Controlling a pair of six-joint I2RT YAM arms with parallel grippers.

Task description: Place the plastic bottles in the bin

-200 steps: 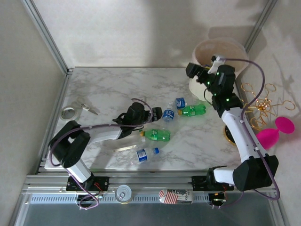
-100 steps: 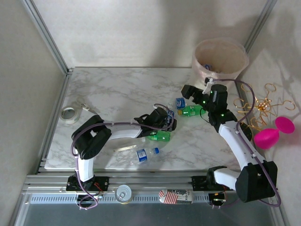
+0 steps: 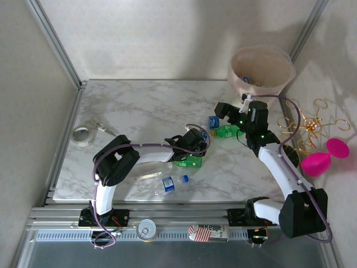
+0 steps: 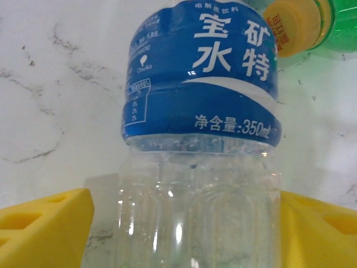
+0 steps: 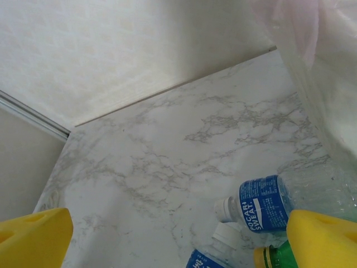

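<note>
Step in hand: the left gripper (image 4: 186, 215) is set to take a clear plastic bottle with a blue label (image 4: 201, 111) that lies right of centre on the marble table (image 3: 139, 106).
Left hand state: the yellow fingers (image 4: 44, 229) flank the ribbed clear body below the label. One pad looks to touch it and a strip of table shows beside the other, so the jaws are parted and not yet clamped.
Doing it well: close evenly on the ribbed body. The thin plastic will likely dent and could squirt out if pinched off-centre. Lift straight up before swinging, because a green bottle with a yellow cap (image 4: 295, 25) lies just beyond.
Bin: the large round cream bin with a pinkish liner (image 3: 237, 84) stands at the far right, well apart from this gripper.
Left arm pose: low, elbow bent near the base, forearm reaching right across the table.
Right arm pose: leaning far and left from its near-right base, with the right gripper (image 5: 178, 240) spread wide and empty above a blue-labelled clear bottle (image 5: 268, 209) near the bin.
Also waiting: another green bottle (image 3: 189, 162) and a clear bottle near the front edge (image 3: 174, 182).
</note>
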